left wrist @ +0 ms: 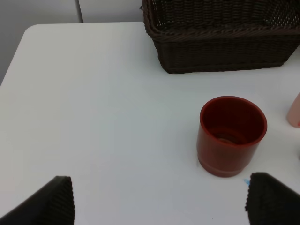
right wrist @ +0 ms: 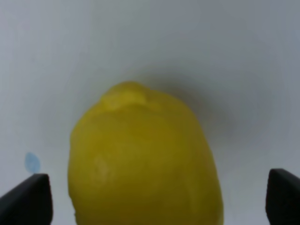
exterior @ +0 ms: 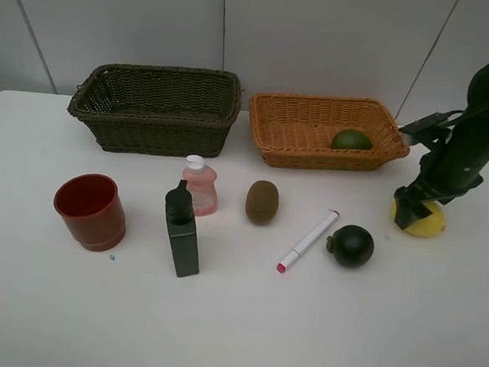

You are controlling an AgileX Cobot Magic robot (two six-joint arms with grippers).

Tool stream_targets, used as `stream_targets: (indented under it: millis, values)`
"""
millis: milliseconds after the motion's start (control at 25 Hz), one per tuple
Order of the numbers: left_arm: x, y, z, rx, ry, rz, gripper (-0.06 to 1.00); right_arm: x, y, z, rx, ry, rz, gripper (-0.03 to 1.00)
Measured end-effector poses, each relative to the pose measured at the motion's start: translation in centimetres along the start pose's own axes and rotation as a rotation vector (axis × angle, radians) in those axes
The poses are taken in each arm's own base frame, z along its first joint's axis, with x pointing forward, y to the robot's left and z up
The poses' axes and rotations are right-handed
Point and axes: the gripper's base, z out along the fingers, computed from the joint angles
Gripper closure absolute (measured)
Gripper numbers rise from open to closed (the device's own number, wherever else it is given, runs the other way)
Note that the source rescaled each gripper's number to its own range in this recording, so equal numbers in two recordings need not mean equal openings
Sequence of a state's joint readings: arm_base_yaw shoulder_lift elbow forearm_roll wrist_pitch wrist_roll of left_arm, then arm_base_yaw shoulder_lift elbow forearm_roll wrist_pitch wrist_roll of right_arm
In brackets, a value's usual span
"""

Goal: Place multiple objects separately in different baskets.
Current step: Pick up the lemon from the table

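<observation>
From high above, found the dark basket (exterior: 156,110) and orange basket (exterior: 328,132) side by side at the back of a white surface (exterior: 234,334), lime (exterior: 352,140) inside the orange one; red cup (exterior: 90,210), green bottle (exterior: 182,229), pink bottle (exterior: 200,187), kiwi (exterior: 262,201), marker (exterior: 308,239) and blackish fruit (exterior: 352,246) loose in front. Caught the right claw (exterior: 410,216) low over the lemon (exterior: 430,223), far right. From the left wrist, saw the left claw (left wrist: 159,201) spread, holding nothing, near the red cup. From the right wrist, saw fingers (right wrist: 28,197) spread either side of the lemon.
</observation>
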State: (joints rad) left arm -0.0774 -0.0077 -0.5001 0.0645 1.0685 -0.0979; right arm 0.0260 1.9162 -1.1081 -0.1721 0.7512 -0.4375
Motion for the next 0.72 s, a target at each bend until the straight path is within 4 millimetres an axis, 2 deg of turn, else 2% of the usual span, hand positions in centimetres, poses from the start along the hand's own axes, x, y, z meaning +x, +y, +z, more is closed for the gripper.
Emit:
stream_targets:
  millis: [400,720]
  values:
    - [0.0,0.0,0.0,0.0,0.0,0.0,0.0,-0.2,0.2,1.7,-0.025,0.014,0.005,-0.03]
    - [0.0,0.0,0.0,0.0,0.0,0.0,0.0,-0.2,0.2,1.8,-0.026,0.014,0.003,-0.03]
